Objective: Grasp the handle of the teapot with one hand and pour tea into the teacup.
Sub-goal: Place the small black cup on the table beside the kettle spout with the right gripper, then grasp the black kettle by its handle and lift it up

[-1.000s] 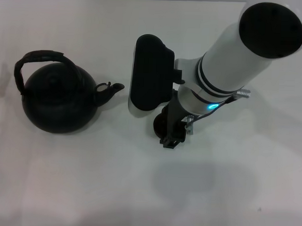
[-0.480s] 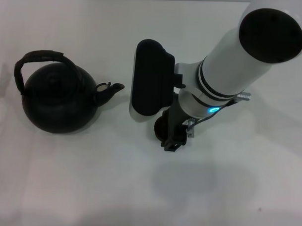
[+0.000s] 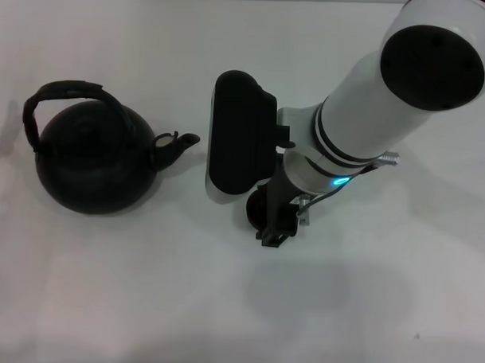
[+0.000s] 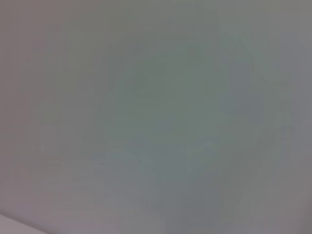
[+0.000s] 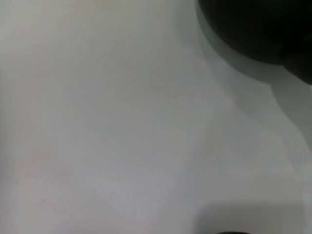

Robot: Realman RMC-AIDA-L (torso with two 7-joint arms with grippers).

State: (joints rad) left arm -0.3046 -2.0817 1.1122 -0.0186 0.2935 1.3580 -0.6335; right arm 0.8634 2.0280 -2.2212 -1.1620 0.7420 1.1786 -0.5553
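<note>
We count one teapot (image 3: 96, 159), round, black and bulbous, with one dark arched handle (image 3: 64, 92) over its top and a stubby spout aimed toward our right gripper (image 3: 274, 226). It sits well off to that gripper's left. One small dark teacup (image 3: 257, 206) peeks out just beside the gripper, mostly hidden by the wrist; we cannot tell whether the fingers are parted or closed.

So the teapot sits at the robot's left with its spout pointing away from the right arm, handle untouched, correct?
Not quite. In the head view the teapot does sit at the robot's left, and nothing touches its handle, but the spout points toward the right arm, not away from it. The right gripper is low over the table beyond the spout.
</note>
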